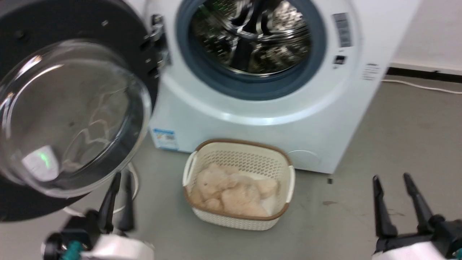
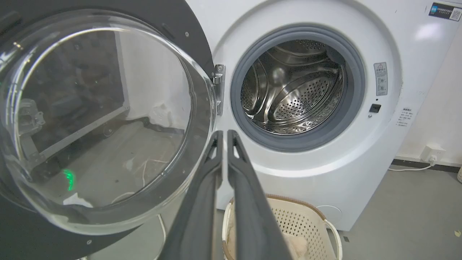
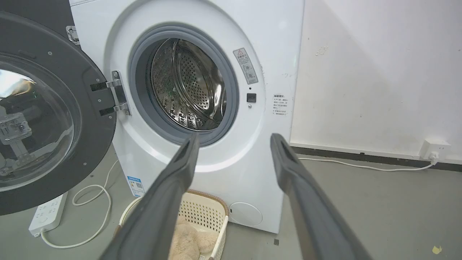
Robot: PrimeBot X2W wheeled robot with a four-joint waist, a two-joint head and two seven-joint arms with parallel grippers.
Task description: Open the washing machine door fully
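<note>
Left gripper (image 1: 122, 176) beside open black door (image 1: 72, 108).

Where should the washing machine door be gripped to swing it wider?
I'd pinch the black rim of the washing machine door at its lower left edge, far from the hinge, coming from below with the left tool. The bulging glass is too smooth and wide.

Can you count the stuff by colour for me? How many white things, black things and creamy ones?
White: 3 (washing machine, power strip, wall plug)
Black: 3 (washing machine door, left gripper, right gripper)
Cream: 2 (basket, fluffy thing in it)
Total: 8
</note>
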